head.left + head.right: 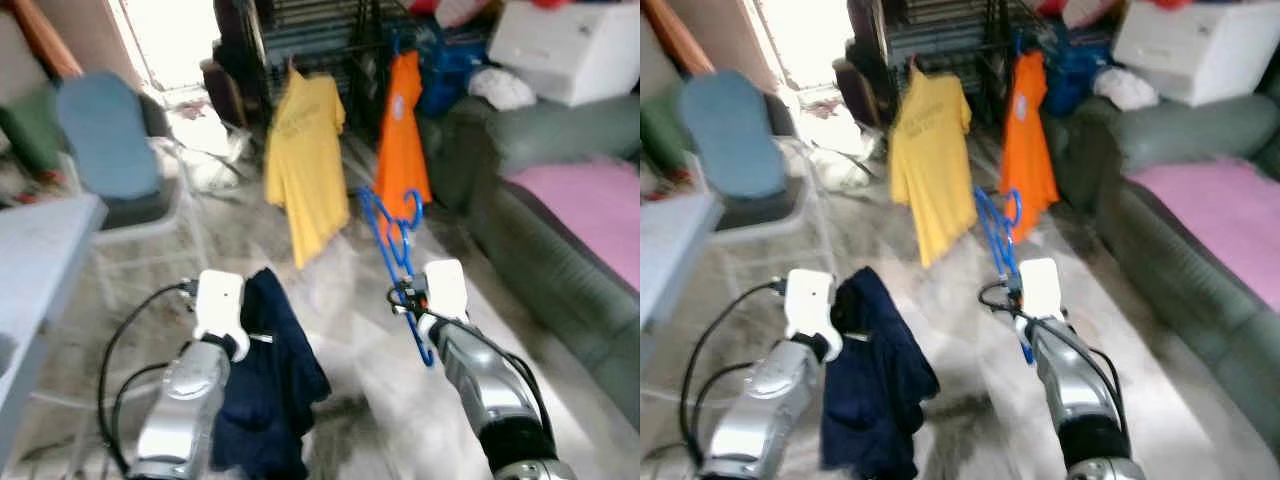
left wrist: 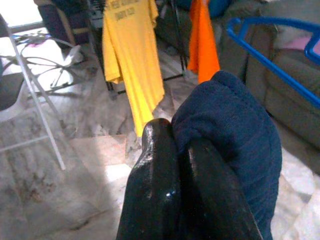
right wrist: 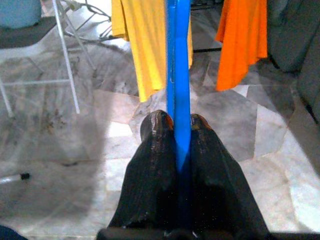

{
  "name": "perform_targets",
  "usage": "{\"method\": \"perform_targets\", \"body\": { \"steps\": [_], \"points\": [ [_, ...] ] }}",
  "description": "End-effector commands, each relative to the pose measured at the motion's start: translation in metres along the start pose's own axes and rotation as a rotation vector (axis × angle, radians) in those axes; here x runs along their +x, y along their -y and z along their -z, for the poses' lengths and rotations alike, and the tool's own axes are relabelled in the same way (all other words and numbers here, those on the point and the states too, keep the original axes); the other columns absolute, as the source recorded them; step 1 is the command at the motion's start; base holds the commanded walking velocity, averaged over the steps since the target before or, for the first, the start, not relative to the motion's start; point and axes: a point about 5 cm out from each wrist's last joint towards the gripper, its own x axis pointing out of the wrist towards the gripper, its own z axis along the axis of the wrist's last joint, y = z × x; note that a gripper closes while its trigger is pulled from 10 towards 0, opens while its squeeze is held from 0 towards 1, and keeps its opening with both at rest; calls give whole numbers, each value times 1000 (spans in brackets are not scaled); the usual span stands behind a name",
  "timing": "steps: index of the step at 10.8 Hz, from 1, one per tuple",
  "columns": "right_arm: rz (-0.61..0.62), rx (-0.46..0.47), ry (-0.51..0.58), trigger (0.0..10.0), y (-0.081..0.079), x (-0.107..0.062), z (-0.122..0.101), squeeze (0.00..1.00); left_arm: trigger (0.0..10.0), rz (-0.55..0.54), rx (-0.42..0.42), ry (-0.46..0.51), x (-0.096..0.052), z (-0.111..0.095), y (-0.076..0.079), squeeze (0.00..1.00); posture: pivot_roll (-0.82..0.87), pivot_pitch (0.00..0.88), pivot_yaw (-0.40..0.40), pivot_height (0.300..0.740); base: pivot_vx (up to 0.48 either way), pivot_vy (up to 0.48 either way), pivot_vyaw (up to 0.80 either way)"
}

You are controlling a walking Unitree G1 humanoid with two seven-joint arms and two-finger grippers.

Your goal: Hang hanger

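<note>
Over a grey marble floor (image 1: 360, 330), the right gripper (image 3: 176, 131) is clamped on a blue hanger (image 1: 392, 235) and the left gripper (image 2: 172, 145) on a navy garment (image 1: 272, 375), with a yellow shirt (image 1: 303, 160), an orange shirt (image 1: 400, 140) and a green sofa (image 1: 560, 250) farther away.

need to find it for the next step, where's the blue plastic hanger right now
The blue plastic hanger is pinched in the right claw, held up on the robot's right, in front of the hanging orange shirt and right of the dark navy garment.
</note>
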Motion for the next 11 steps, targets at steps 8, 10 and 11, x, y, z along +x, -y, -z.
{"method": "perform_targets", "body": {
  "steps": [8, 10, 11],
  "points": [
    [-532, -279, 47, 10000, 35, -49, -46, 0, 10000, 149, 592, 197, 21, -57, -36, 0, -127, 0, 113, 740, 0, 0, 0],
    [-647, -319, -15, 10000, 42, -68, -45, 0, 10000, 155, 773, 190, 25, -57, -46, 0, -131, 0, 115, 740, 0, 0, 0],
    [-684, -312, -30, 10000, 43, -75, -45, 0, 10000, 142, 800, 179, 26, -56, -52, 0, -131, 0, 115, 740, 0, 0, 0]
  ]
}}
